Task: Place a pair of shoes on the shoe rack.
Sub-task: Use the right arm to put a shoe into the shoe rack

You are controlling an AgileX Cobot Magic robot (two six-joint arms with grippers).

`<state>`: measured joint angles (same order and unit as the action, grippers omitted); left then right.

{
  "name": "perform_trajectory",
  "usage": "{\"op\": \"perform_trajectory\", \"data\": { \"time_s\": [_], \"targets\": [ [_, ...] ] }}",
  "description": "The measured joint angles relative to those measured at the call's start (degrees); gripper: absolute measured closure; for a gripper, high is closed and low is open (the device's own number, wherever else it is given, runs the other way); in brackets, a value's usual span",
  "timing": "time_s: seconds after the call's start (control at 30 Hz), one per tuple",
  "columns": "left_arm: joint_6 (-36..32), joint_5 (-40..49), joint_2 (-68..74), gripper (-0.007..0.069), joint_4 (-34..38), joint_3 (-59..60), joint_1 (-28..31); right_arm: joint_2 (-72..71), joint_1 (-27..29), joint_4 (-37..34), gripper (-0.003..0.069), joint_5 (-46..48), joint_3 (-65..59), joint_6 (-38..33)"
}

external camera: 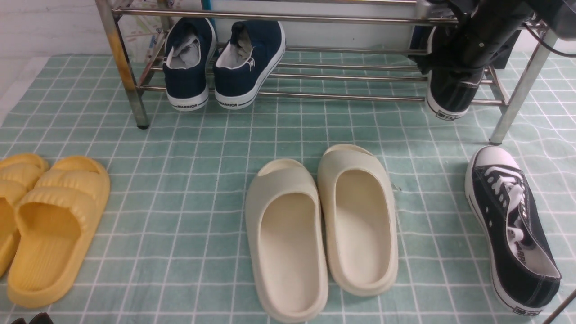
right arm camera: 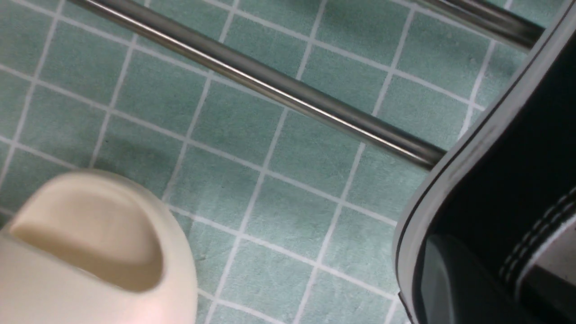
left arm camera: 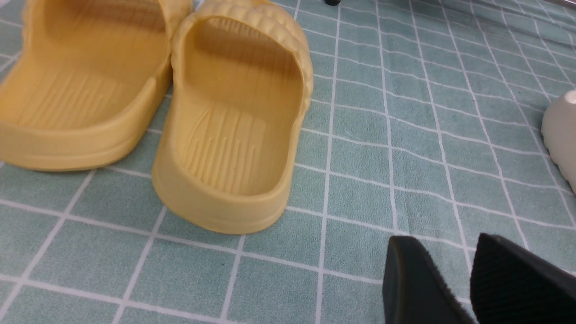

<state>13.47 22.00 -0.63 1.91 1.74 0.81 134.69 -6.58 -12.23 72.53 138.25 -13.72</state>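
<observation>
Black canvas shows at the far right end of the shoe rack [external camera: 342, 96], where the first black sneaker [external camera: 451, 92] hangs tilted over the low bars, its white-soled heel poking out past the front bar. Whether it already rests on the bars I cannot tell. The right arm [external camera: 483, 31] stands over it and covers most of it, toe and laces included. From the wrist I make out one dark finger of the right gripper [right arm camera: 454, 281] against the heel wall, and the jaws are pressed together, pinching that shoe. The second black sneaker [external camera: 510, 227] lies on the floor in front of the rack's right post, white toe cap toward the rack.

Toward the rack's left end, a pair of navy sneakers [external camera: 222, 63] stands heels out on the low shelf. A pair of cream slides [external camera: 324, 225] lies close side by side mid-floor. A pair of yellow slides [external camera: 49, 220] lies at the left, one of them half cut off.

The left gripper [left arm camera: 450, 261] hovers low near the yellow pair, its fingers spread with only cloth between them. From the front, just a dark tip of it shows at the bottom edge.

Everything sits on a pale green cloth [external camera: 189, 135] checked with white lines. A white wall [external camera: 45, 24] runs behind, and something printed behind the rack's left post is too hidden to read
</observation>
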Motion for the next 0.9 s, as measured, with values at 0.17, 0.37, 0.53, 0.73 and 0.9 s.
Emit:
{"op": "perform_trajectory", "data": {
  "time_s": [0.17,0.37,0.53,0.73,0.9],
  "targets": [
    [0.00,0.00,0.00,0.0407,0.00,0.00,0.00,0.05,-1.60,-2.56,0.0636,0.00,0.00,-1.95],
    [0.00,0.00,0.00,0.0407,0.00,0.00,0.00,0.05,-2.68,-3.56,0.0636,0.00,0.00,-2.27],
    [0.00,0.00,0.00,0.0407,0.00,0.00,0.00,0.05,-2.79,-3.56,0.0636,0.00,0.00,-2.52],
    [0.00,0.00,0.00,0.0407,0.00,0.00,0.00,0.05,-3.23,-1.21,0.0618,0.11,0.12,-1.69],
    [0.00,0.00,0.00,0.0407,0.00,0.00,0.00,-0.42,-3.23,-0.23,0.0487,-0.33,0.29,0.15]
  ]
}}
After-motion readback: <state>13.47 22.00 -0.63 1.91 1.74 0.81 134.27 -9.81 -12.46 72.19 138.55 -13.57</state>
